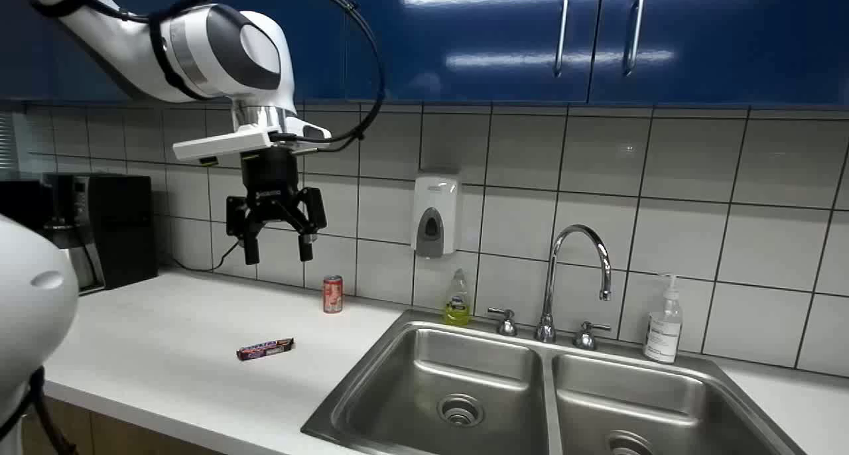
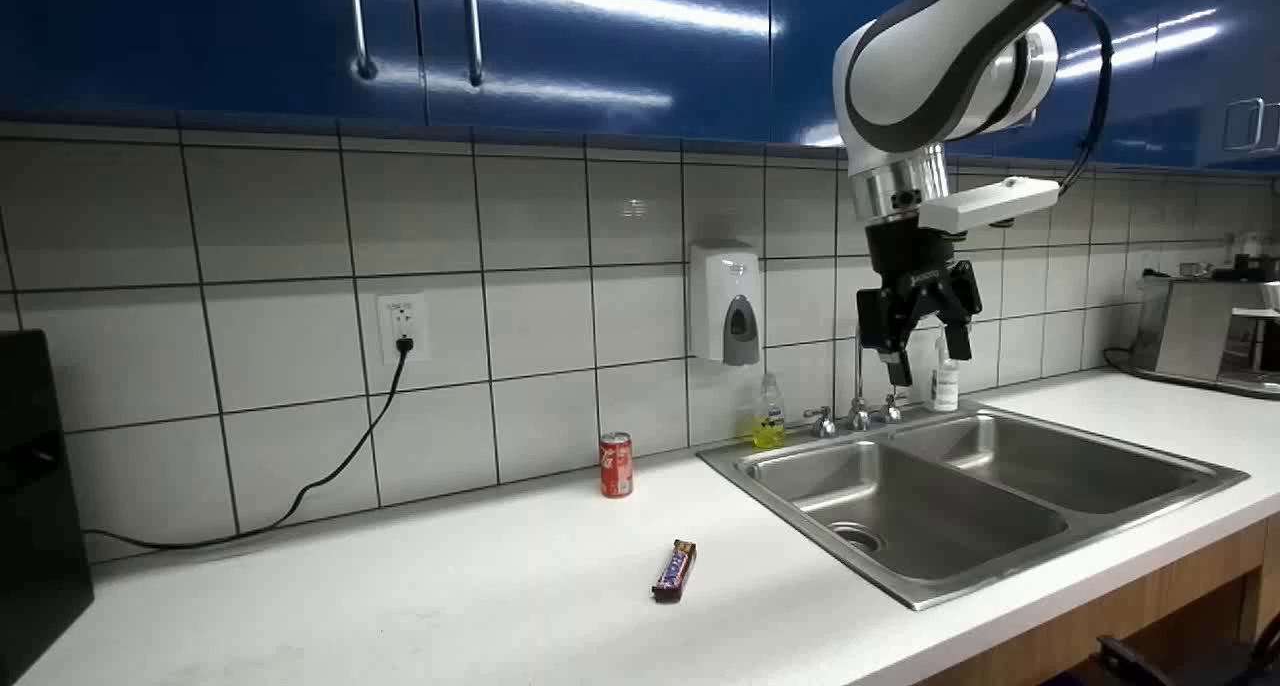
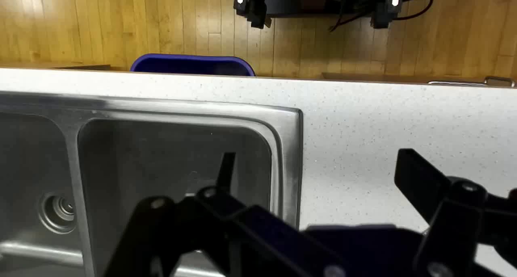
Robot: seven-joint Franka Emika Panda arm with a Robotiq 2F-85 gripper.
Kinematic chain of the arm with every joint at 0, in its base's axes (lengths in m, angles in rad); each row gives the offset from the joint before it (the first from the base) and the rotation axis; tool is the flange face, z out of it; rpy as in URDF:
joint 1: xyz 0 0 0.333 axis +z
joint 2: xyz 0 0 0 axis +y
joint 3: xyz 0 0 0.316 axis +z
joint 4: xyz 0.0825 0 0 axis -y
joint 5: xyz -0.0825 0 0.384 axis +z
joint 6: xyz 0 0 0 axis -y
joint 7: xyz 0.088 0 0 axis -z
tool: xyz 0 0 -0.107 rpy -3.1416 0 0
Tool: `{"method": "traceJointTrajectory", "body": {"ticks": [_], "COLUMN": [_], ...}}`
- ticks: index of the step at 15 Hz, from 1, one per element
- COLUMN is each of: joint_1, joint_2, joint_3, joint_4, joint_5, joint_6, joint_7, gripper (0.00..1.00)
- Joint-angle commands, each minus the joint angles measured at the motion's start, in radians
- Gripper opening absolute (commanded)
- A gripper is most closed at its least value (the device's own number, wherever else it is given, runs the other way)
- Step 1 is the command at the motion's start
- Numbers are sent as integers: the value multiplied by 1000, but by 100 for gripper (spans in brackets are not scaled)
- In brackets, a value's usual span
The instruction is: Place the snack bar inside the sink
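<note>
The snack bar, in a dark maroon wrapper with purple lettering, lies flat on the white counter, left of the sink, in both exterior views: the snack bar (image 1: 265, 349), the snack bar (image 2: 675, 571). The steel double-basin sink (image 1: 355, 372) is set in the counter; its rim also shows in an exterior view (image 2: 812, 532) and in the wrist view (image 3: 291, 160). My gripper (image 1: 278, 253) is open and empty, high above the counter. It also shows in an exterior view (image 2: 929, 359) and the wrist view (image 3: 316, 156). The snack bar is not identifiable in the wrist view.
A red can (image 1: 333, 294) stands near the tiled wall. A yellow-green soap bottle (image 1: 457, 301), chrome faucet (image 1: 552, 276) and clear pump bottle (image 1: 664, 325) stand along the sink's back. A dispenser (image 1: 435, 215) hangs on the wall. Blue cabinets (image 1: 477, 37) hang overhead.
</note>
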Motion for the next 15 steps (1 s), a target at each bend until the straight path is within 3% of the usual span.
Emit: {"method": "traceJointTrajectory", "body": {"ticks": [1,5,15], "joint_1": [8,24,138], "joint_2": [1,44,261], "joint_3": [-7,-6,11], "joint_4": [1,10,42], "joint_5": [-4,-1,43], "joint_6": [-2,26,239], "joint_7": [4,-19,-92], "gripper": [100,100,100]}}
